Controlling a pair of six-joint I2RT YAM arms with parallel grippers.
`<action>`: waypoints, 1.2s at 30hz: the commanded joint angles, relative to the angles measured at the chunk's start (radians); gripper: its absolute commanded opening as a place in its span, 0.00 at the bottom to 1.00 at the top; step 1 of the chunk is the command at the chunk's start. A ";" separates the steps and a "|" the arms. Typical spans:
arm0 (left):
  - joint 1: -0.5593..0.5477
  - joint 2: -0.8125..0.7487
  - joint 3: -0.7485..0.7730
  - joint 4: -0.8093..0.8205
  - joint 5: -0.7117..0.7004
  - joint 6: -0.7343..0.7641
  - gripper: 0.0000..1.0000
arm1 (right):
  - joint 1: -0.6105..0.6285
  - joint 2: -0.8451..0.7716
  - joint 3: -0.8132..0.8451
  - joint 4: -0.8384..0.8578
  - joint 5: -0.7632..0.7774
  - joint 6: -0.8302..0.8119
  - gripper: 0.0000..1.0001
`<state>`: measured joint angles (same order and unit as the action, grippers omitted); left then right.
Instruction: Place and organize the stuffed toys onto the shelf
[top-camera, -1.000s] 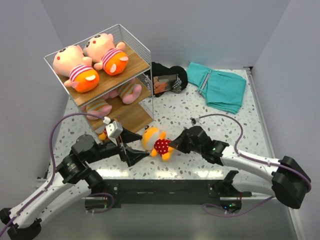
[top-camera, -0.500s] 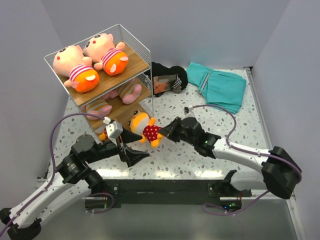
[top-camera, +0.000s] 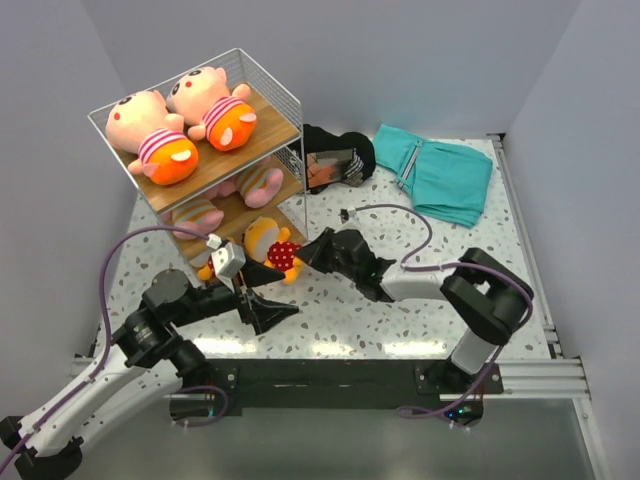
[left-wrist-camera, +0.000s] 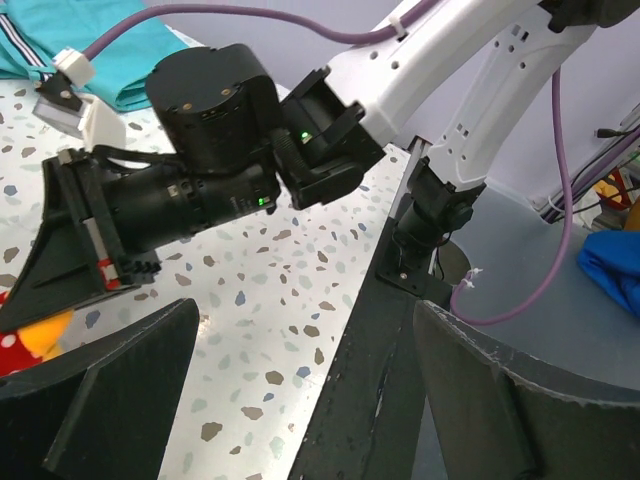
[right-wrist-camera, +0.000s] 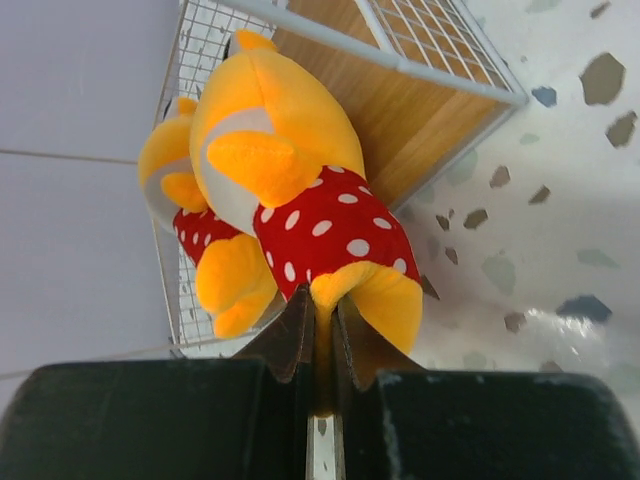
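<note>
The right tool (top-camera: 304, 256) has carried the polka-dot toy (top-camera: 267, 243) left across the table (top-camera: 400, 320) to the shelf's (top-camera: 285, 95) lower opening, clamped on its bottom edge. Being light, floppy plush, it would sit steadier gripped around the body. The left tool (top-camera: 282, 292) gapes wide and empty

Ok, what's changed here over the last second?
The right arm swung left and away, carrying the polka-dot toy, pinched in the right fingers, across the table to the open front of the lower tier of the shelf. Nothing was taken or let go. The left fingers stayed open and still; the toys on the top board, teal cloth and black bundle did not move.
</note>
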<state>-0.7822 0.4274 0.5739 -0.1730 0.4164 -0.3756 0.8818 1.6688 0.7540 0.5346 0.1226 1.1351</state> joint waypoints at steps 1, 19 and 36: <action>-0.006 -0.004 -0.005 0.044 0.018 -0.006 0.94 | 0.002 0.087 0.091 0.230 0.038 -0.005 0.00; -0.006 0.002 -0.008 0.050 0.030 -0.008 0.94 | 0.000 0.342 0.140 0.522 0.101 0.081 0.02; -0.006 0.014 -0.008 0.050 0.032 -0.008 0.94 | -0.009 0.408 0.186 0.562 0.114 0.095 0.42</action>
<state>-0.7822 0.4366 0.5739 -0.1722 0.4351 -0.3759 0.8761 2.0876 0.9146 1.0203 0.1837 1.2377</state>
